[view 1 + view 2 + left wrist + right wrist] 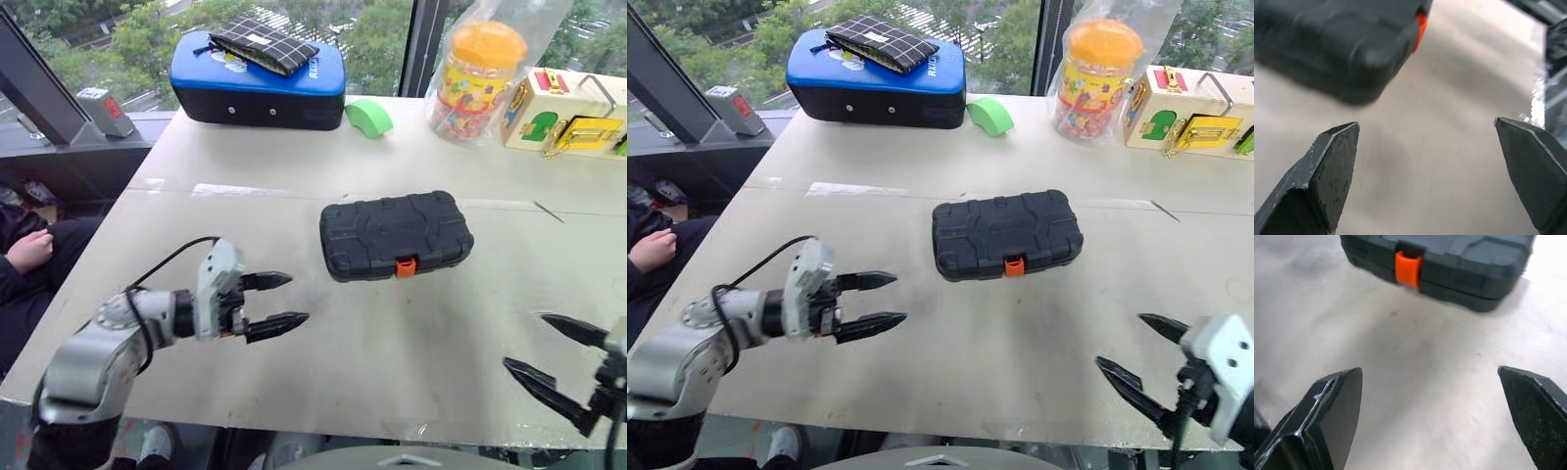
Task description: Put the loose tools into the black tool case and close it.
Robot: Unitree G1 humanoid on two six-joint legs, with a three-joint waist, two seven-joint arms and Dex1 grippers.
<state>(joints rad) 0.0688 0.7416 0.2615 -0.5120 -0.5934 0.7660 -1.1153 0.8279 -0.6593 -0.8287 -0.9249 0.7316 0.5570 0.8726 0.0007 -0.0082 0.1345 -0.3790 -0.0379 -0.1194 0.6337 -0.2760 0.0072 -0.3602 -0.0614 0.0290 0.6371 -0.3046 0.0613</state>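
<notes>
The black tool case [396, 236] lay shut on the desk [294, 382], its ribbed lid on top and its small orange latch [406, 266] facing the robot, seated over the seam between lid and base. It sat ahead of both hands and between them, well apart from each: ahead and to the right of the left hand [284, 300], ahead and to the left of the right hand [554, 354].

Both hands were empty. The left hand's two black fingers stood spread wide, pointing roughly level toward the case, with only bare desk between them. The right hand's fingers were likewise spread wide, with nothing in the gap but desk; the right wrist view looked straight at the latch side of the case from a little way off.

No loose tools could be seen on the desk around the case, so the packing step appeared finished and the closing step looked done as well: the lid sat flush on the base along the visible front edge. Whether the latch had fully clicked home could not be told from these views.

The task therefore seemed at or very near its end. The next move called for little: keep both hands clear of the case, or, if the latch proved loose, bring one hand back to press it.
</notes>
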